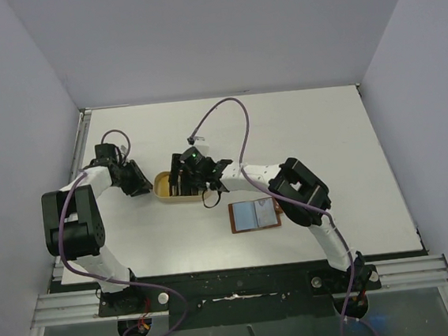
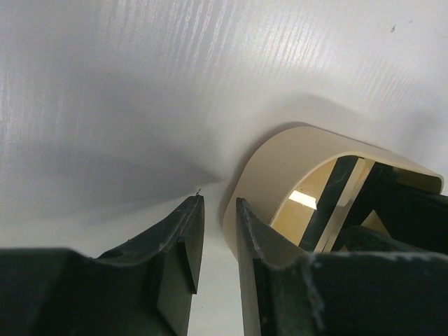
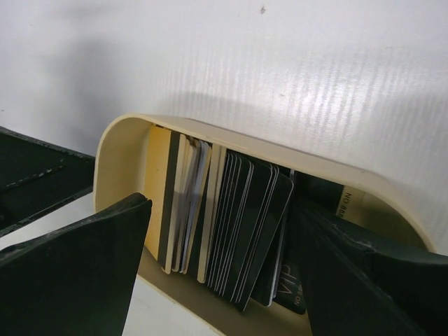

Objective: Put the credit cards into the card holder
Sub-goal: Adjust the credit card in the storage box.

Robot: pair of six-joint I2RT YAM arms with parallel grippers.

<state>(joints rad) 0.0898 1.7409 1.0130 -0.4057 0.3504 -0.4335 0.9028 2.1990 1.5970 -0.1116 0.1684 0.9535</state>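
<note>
Several credit cards [image 3: 248, 224], dark and tan, stand on edge in a tan round-ended tray [image 3: 115, 157]. My right gripper [image 3: 222, 210] is open wide over them, one finger in front of the tray wall and the other down inside at the right end. In the top view it hovers over the tray [image 1: 163, 191]. The card holder [image 1: 272, 211] lies open on the table to the right, a pale blue card [image 1: 246, 216] on its left half. My left gripper [image 2: 219, 203] sits at the tray's [image 2: 280, 168] left end, narrowly open, only table showing between its fingers.
The white table ends at a metal rail [image 1: 79, 150] on the left and a black strip [image 1: 234, 274] at the near edge. Grey walls close in the sides and back. The right arm's purple cable loops above the tray.
</note>
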